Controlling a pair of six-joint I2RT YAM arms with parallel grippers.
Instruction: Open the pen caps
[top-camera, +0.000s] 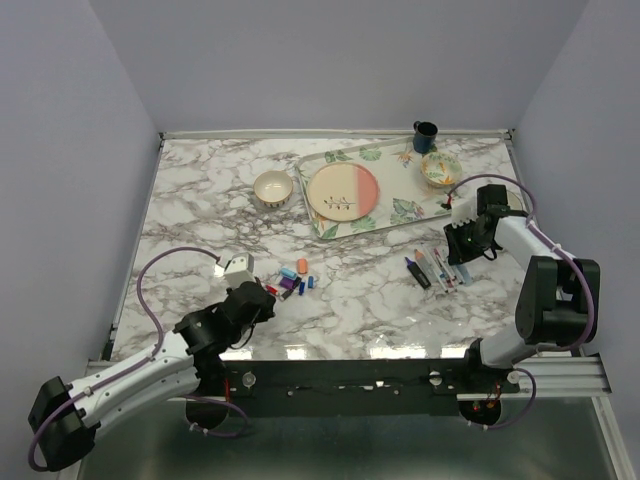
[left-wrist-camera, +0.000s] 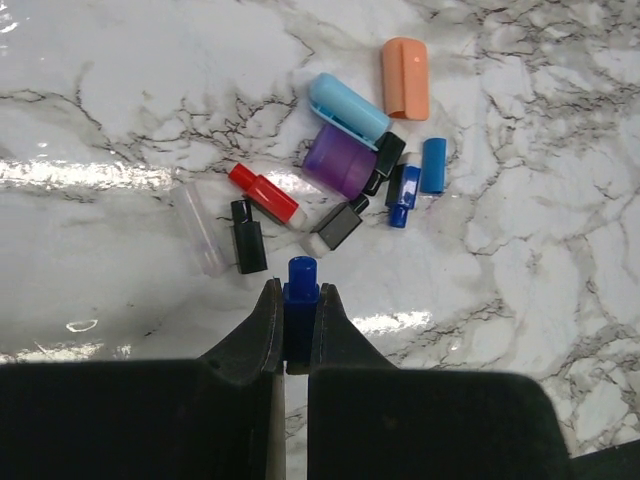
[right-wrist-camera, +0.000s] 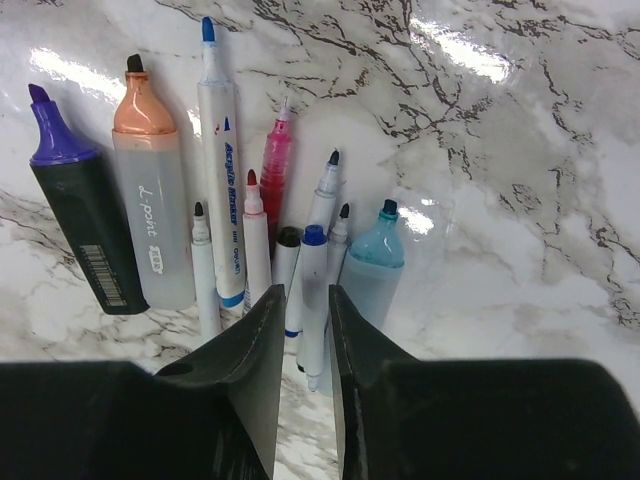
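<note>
Tray (top-camera: 405, 211) with plate (top-camera: 343, 192) and floral bowl (top-camera: 441, 169), blue cap (left-wrist-camera: 301, 285) in left jaws

My left arm (top-camera: 130, 375), off the near left corner of the table (top-camera: 190, 200), has pale grey-white link shells and black joint housings. A thin purple cable (top-camera: 141, 285) loops along it, and there's a small white camera block (top-camera: 238, 268) at the wrist. The right arm (top-camera: 545, 290), at the near right corner, has the same white-and-black build and its own purple cable (top-camera: 596, 305). On my wrist feeds, the left gripper (left-wrist-camera: 298, 292) and right gripper (right-wrist-camera: 305, 295) both have matte black, wedge-shaped fingers.
</note>
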